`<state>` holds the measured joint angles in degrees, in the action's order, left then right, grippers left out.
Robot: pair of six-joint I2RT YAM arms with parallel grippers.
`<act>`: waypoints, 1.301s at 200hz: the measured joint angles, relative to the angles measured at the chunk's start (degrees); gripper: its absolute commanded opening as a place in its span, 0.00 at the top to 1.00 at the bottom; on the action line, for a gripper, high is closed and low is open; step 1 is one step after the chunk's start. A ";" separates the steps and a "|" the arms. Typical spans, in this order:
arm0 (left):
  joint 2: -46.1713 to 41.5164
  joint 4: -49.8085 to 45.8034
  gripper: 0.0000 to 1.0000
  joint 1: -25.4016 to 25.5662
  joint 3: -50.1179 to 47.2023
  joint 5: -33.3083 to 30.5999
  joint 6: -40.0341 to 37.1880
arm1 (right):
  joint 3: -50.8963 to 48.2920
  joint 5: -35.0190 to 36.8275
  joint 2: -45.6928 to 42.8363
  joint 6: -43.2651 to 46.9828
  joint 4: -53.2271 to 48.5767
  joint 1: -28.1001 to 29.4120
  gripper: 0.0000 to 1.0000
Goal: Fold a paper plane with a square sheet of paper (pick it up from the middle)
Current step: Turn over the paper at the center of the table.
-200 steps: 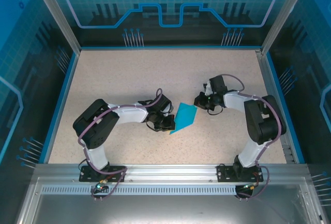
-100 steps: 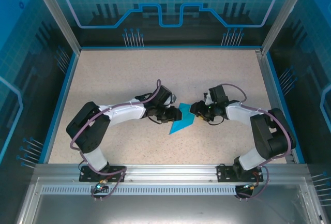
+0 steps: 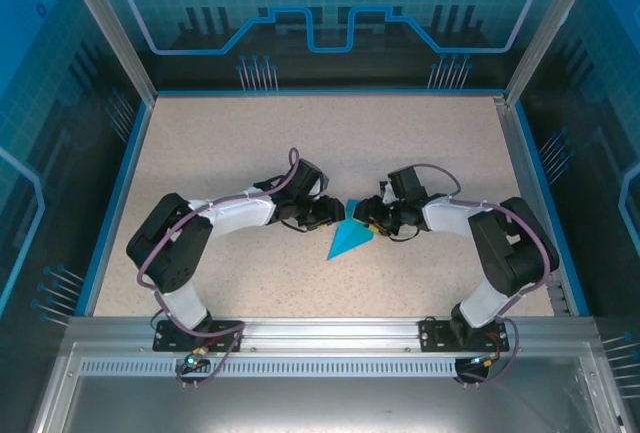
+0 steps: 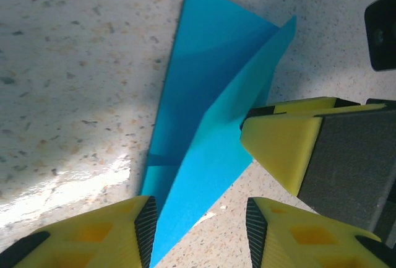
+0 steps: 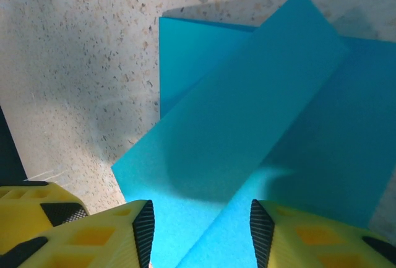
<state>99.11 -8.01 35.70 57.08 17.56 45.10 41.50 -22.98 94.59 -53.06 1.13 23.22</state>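
Sheet of paper point(image 3: 349, 242): one, cyan, lying flat near the middle of the table point(image 3: 220, 153). It is folded to a narrow pointed wedge, with one flap overlapping along a diagonal crease.

Change: a second ago its outline was much the same, and the arms stood apart on either side. Both now meet over its far end. Judgement: a diagonal fold has just gone in; the dart is partway, not finished.

Left gripper point(image 3: 333, 215): fingers spread, with the paper's near tip running between them point(image 4: 201, 231).

Right gripper point(image 3: 362, 215): fingers also spread, astride the flap point(image 5: 201, 237), one tip touching the paper's edge.

Count: one sheet, two grippers.
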 measured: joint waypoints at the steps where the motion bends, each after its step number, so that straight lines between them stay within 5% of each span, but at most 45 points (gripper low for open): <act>1: 0.00 0.02 0.54 -0.04 -0.04 -0.02 0.02 | 0.00 -0.02 0.07 0.00 0.11 0.02 0.55; 88: 0.20 4.81 0.48 -4.96 -4.83 3.91 3.17 | 0.04 -1.49 2.47 -2.14 8.81 1.92 0.81; 122: 0.20 8.44 0.35 -8.37 -6.91 8.17 3.50 | -0.55 -1.70 2.51 -2.45 12.26 1.92 0.94; 175: -3.56 12.48 0.02 -9.75 -9.97 11.63 3.69 | -0.44 -5.70 1.27 -2.67 16.17 1.40 0.95; 260: -8.74 23.80 0.05 -10.16 -10.34 20.44 9.51 | 11.52 -17.03 -3.30 -5.53 20.46 -3.10 0.93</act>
<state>90.37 15.79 25.54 46.74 38.00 54.61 53.01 -40.01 91.29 -58.59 21.58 20.12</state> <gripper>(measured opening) 0.973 0.072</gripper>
